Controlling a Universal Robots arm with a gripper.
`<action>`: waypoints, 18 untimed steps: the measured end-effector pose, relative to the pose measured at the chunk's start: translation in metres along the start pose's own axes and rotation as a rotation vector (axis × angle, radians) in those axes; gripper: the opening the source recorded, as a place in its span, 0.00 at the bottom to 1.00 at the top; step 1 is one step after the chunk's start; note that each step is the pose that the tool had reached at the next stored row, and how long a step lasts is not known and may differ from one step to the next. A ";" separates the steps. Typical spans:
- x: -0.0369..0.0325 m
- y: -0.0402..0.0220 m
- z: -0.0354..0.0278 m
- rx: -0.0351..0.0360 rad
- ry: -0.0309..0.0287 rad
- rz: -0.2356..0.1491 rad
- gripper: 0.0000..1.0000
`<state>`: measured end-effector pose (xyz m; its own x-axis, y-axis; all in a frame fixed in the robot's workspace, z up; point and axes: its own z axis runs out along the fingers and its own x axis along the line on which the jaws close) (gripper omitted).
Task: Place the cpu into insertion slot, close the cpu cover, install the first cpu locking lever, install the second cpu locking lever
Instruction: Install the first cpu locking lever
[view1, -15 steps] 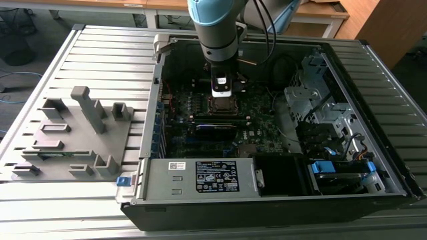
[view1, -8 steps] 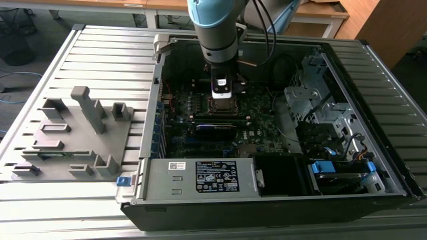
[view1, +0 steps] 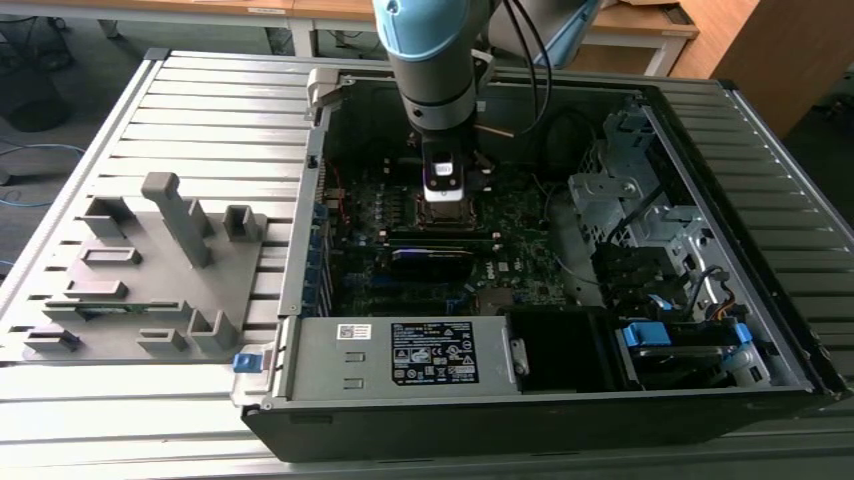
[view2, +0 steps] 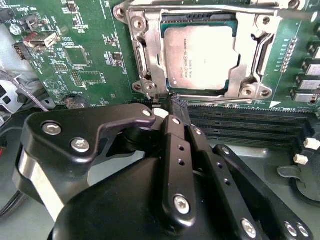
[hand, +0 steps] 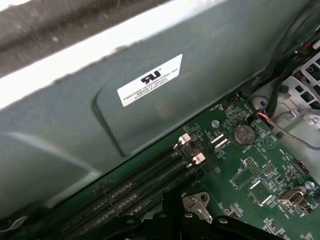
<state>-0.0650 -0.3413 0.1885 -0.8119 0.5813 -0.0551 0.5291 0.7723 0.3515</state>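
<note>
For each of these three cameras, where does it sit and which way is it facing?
Exterior view: off the arm, high, looking down into the open computer case; the arm and hand show.
Second wrist view: on the wrist, looking past the hand at the cpu.
First wrist view: on the wrist, facing a grey metal panel and memory slots; part of the hand shows.
Shared: both wrist views show the memory slots.

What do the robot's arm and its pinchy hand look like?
The arm is a fat round tube, light blue and grey, with black cables beside it. The gripper is black, built from chunky hinged bars with shiny silver screws and small holes along its fingers.
</note>
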 end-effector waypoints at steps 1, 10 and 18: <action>-0.0002 -0.0003 0.0002 0.0000 -0.0001 0.000 0.11; -0.0005 0.0010 -0.0035 0.0001 -0.0001 0.000 0.11; 0.0013 0.0038 -0.0038 0.0003 -0.0002 0.000 0.11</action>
<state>-0.0650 -0.3385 0.1933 -0.8117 0.5814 -0.0552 0.5293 0.7723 0.3512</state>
